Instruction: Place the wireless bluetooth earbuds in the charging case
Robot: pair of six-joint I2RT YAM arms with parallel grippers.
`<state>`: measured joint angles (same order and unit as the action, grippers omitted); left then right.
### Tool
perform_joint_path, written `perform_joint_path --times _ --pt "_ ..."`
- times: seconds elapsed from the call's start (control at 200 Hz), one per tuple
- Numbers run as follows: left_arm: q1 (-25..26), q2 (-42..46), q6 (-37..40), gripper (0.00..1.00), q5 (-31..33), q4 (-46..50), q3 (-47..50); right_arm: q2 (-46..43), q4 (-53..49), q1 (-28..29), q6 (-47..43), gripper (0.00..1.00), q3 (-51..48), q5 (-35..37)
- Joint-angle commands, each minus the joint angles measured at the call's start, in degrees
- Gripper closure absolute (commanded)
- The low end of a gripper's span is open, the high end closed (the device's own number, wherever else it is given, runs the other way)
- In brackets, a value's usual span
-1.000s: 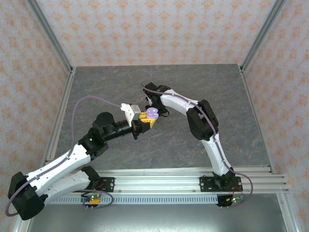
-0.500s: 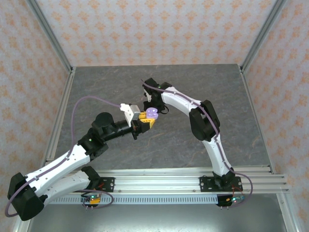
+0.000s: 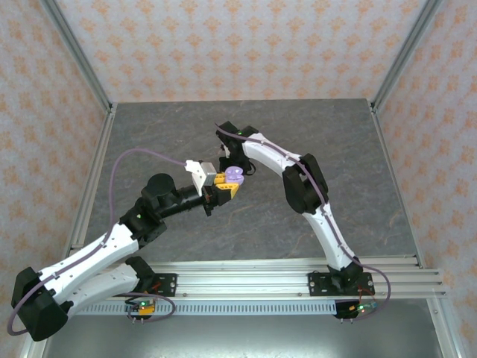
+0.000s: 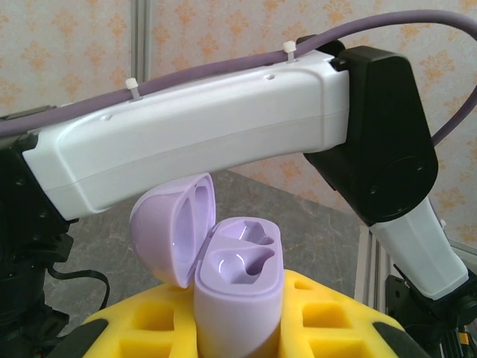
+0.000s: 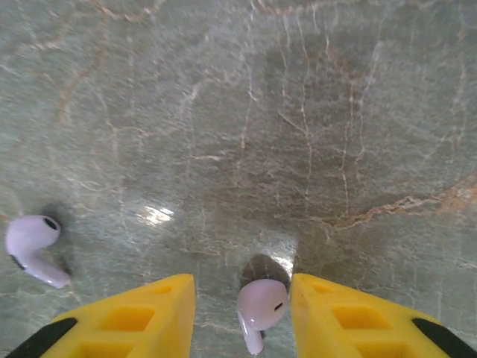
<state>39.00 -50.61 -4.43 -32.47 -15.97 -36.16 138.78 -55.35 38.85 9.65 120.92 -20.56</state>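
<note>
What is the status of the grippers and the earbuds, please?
Left gripper shut on open pale lilac plastic charging case, sockets empty. Right gripper open, straddling one tiny pale lilac stemmed earbud on grey table. Second lilac earbud loose nearby.

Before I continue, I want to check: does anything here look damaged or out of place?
Nothing looks damaged. The open case has both wells empty, and two lilac earbuds lie loose on the table, apart from each other.

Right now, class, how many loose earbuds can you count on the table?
2. One lilac earbud lies between the right gripper's open fingers; the second lilac earbud lies on the table, further left in the right wrist view. More may be hidden.
</note>
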Motion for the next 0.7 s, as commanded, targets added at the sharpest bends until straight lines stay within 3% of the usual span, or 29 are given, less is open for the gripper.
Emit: perform_joint_path --times 0.0,0.691 --pt "0.36 1.39 0.65 0.79 0.94 -0.13 -1.54 0.91 -3.66 0.00 -0.27 0.62 2.96 1.05" --pt "0.37 1.32 0.75 0.80 1.27 0.10 -1.43 4.71 -6.26 0.04 -1.39 0.69 5.03 2.32"
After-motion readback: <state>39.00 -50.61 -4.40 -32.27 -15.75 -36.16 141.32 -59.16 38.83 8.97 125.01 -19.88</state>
